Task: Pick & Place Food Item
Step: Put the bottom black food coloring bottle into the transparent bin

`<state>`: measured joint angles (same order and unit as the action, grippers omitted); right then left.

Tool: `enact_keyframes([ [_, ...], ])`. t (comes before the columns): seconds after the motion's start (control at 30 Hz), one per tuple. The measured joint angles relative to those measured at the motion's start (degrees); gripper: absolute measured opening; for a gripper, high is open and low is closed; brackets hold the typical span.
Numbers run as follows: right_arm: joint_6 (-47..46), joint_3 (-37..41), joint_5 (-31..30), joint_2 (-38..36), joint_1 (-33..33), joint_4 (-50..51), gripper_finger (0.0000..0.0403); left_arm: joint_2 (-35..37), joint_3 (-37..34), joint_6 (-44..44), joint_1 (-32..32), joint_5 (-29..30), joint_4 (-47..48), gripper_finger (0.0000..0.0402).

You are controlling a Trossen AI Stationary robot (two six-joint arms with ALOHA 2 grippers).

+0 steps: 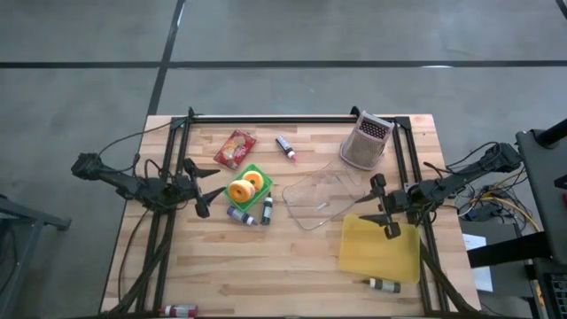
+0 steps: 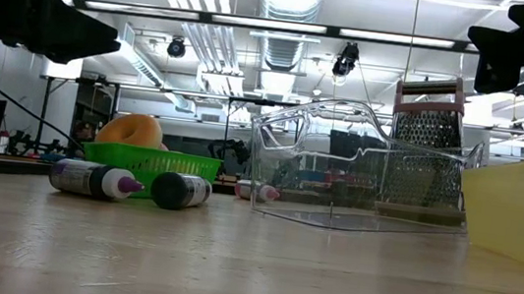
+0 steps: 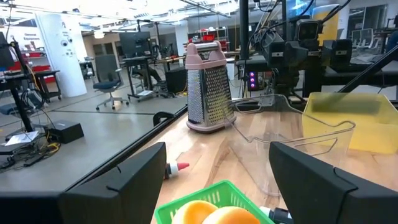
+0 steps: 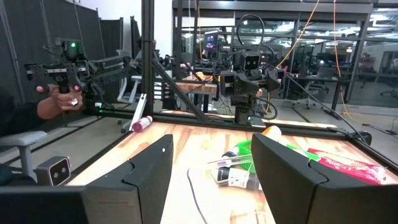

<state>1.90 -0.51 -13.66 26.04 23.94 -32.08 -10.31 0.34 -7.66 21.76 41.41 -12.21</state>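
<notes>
Donuts point(image 1: 245, 186) sit in the green basket point(image 1: 258, 199) just ahead of the open left pincer point(image 1: 209, 188).

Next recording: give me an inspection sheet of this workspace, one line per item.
Surface: wooden table, inside a black frame.
Job's things: two donuts in a green basket; clear container mid-table; yellow bin.
Clutter: grater, red packet, small bottles beside the basket, another behind it, one by the bin.
Grippers: left tool open, beside the basket; right tool open, above the bin's edge.
Cables: wires off the table's right side.
Surroundings: a person's hand on a control rig, right wrist view.
</notes>
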Motion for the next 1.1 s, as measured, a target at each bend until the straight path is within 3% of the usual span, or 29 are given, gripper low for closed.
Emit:
enact_keyframes([
  [0.17,-0.09,0.0,-0.02,0.0,0.0,0.0,0.0214,0.0,0.0,0.24,0.0,-2.29,0.6,0.0287],
  [0.4,-1.31,-0.02,0.43,0.0,0.0,0.02,0.0215,-0.02,2.38,4.25,0.02,-17.78,5.85,0.0287],
  [0.6,-3.2,-0.02,5.7,0.0,0.04,0.04,0.0214,-0.02,4.38,6.85,0.02,-29.75,6.84,0.0287],
  [0.87,1.0,-0.04,4.88,-0.15,-3.36,-0.5,0.0214,-0.02,3.25,7.71,-3.22,-31.91,6.69,0.0286],
  [1.1,-0.08,-0.07,13.56,0.15,-12.73,-1.16,0.0214,-0.26,3.06,9.18,-10.18,-38.38,5.99,0.0275],
])
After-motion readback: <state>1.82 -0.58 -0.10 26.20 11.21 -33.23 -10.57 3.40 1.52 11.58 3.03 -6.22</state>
